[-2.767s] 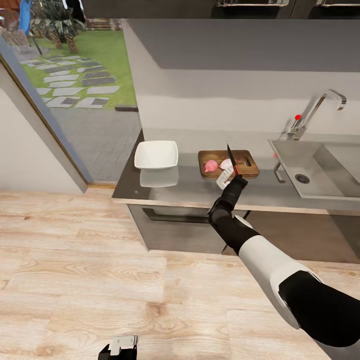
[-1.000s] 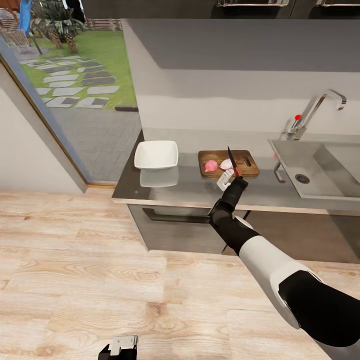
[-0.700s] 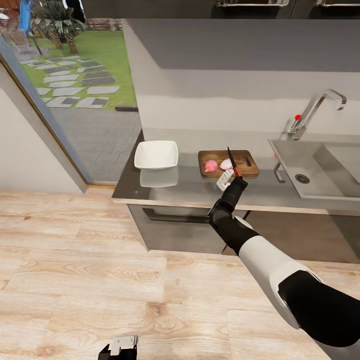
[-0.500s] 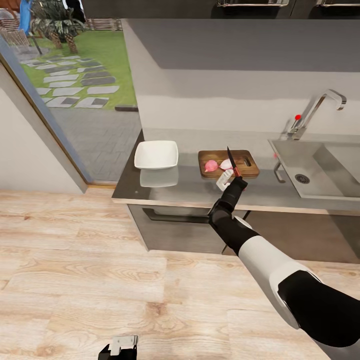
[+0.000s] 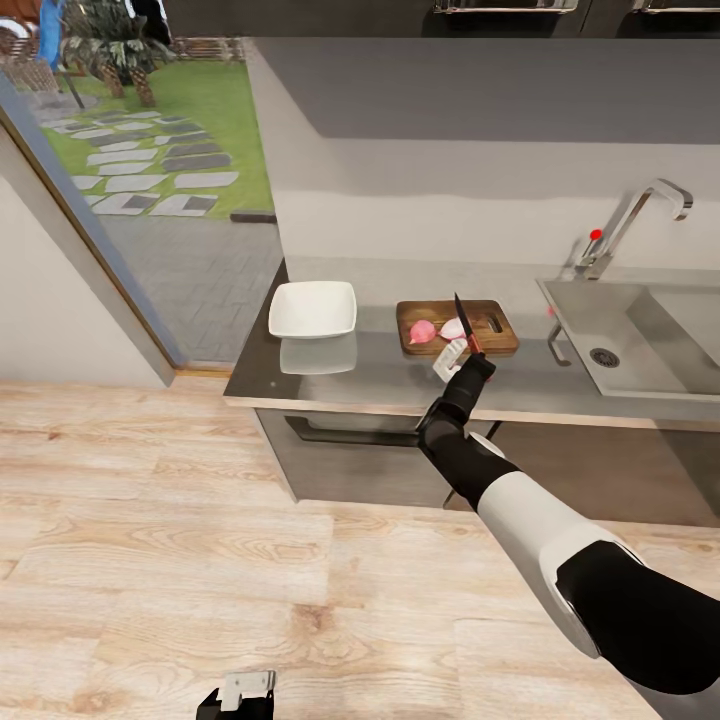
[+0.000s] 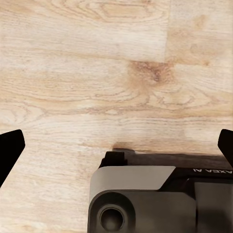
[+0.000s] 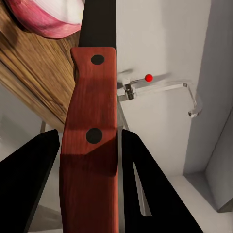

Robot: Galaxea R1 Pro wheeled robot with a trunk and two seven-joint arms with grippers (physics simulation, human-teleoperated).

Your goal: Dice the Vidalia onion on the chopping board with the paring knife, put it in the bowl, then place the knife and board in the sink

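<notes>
the vidalia onion (image 5: 437, 330) lies on the chopping board (image 5: 457, 327) as two pinkish pieces side by side, toward the board's left half, so it looks halved and not yet diced. the board sits on the countertop (image 5: 380, 378) between the bowl (image 5: 313, 308) at the left and the sink (image 5: 625, 340) at the right, its long side running left to right, the slot handle at the sink end. the right gripper (image 5: 462, 350) reaches in from the near edge and is clamped on the red handle of the paring knife (image 5: 465, 323); the blade points up and away toward the far wall, standing just right of the right-hand onion piece. in the right wrist view the handle (image 7: 91, 136) sits between the dark fingers with a pink piece (image 7: 51, 17) beside the blade. so the onion lies just left of the blade, and the next cut probably asks for a small shift left and down. there is bare counter near and right of the board. the left gripper (image 5: 240, 694) hangs low over the wooden floor (image 6: 87, 73), well away, its fingers spread wide and holding nothing
</notes>
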